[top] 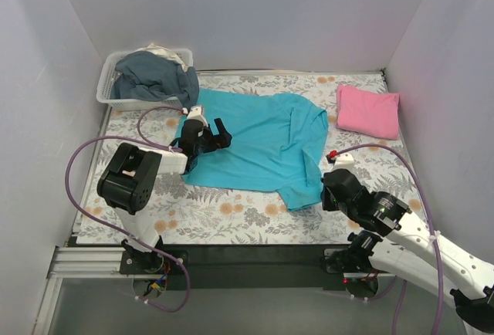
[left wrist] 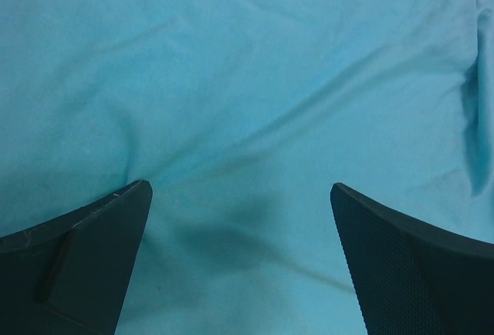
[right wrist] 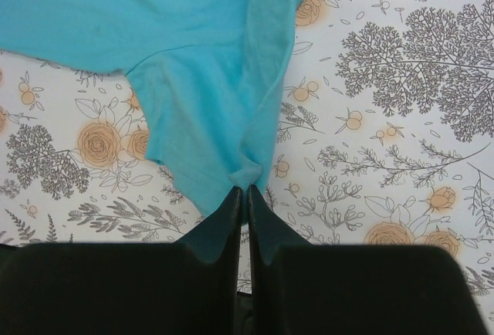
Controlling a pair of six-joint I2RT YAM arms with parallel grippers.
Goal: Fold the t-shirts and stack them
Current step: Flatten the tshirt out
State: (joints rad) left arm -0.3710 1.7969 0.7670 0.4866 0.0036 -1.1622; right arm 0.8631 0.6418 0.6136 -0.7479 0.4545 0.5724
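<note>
Turquoise t-shirt lies spread mid-table, its length running left to right between the arms — right gripper pinched tight on its near-right corner, left gripper spread wide, empty, over its left side.

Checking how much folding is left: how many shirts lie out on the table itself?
2: a turquoise t-shirt spread mid-table, and a pink t-shirt folded at the far right. The bin at far left holds crumpled cloth, maybe more shirts.
</note>
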